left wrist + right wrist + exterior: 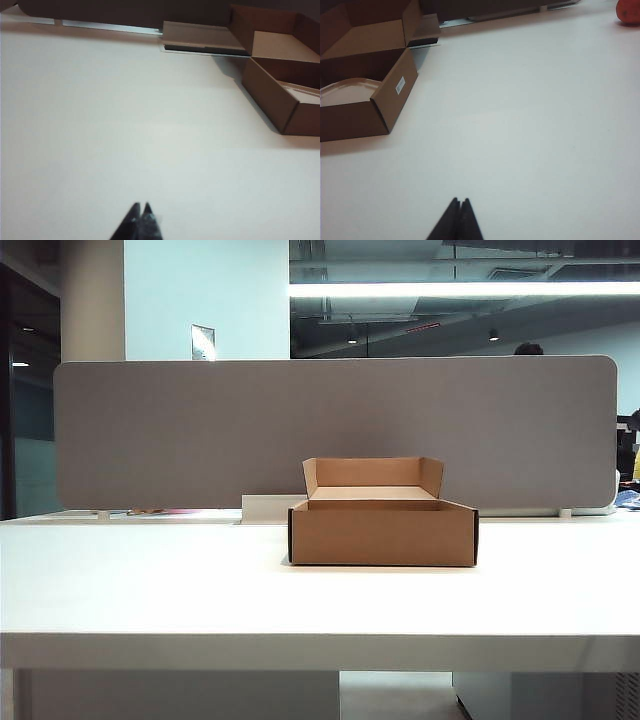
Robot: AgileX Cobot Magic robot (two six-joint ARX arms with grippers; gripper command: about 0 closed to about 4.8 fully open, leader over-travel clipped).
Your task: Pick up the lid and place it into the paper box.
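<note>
Pulp lid (345,91) already inside box (395,95) | left gripper (140,210), right gripper (459,204) low over table (150,580), jaws pinched together, empty | risk: needless reach nudging box

The paper box (383,532) is plain brown cardboard with dark corner edges and a small white label (400,85) on one side. The lid (345,90) inside it is off-white. The table (150,580) is white, the partition (180,430) grey. Both grippers, left gripper (141,206) and right gripper (460,201), are black.

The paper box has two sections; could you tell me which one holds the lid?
The paper box section nearer the shut left end effector and right end effector holds the lid; the far section shows bare cardboard.
</note>
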